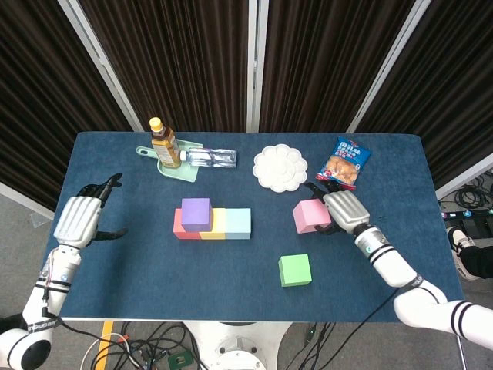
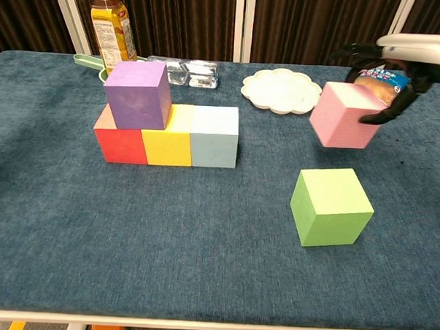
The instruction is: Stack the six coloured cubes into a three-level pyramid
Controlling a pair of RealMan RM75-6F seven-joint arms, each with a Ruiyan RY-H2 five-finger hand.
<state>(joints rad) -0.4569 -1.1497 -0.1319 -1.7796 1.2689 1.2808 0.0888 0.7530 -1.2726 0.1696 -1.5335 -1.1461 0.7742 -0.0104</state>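
A red cube (image 2: 119,141), a yellow cube (image 2: 170,142) and a light blue cube (image 2: 214,137) stand in a row mid-table. On top of the red and yellow ones sits a purple cube (image 2: 137,94). My right hand (image 1: 342,210) grips the pink cube (image 1: 310,216) and holds it lifted above the table, right of the row. The green cube (image 1: 294,270) lies alone on the cloth nearer the front edge. My left hand (image 1: 79,218) hovers open at the table's left edge, holding nothing.
Along the back stand a tea bottle (image 1: 164,143) on a green tray (image 1: 179,170), a clear plastic bottle lying on its side, a white flower-shaped plate (image 1: 280,166) and a snack bag (image 1: 344,163). Dark curtains hang behind the table.
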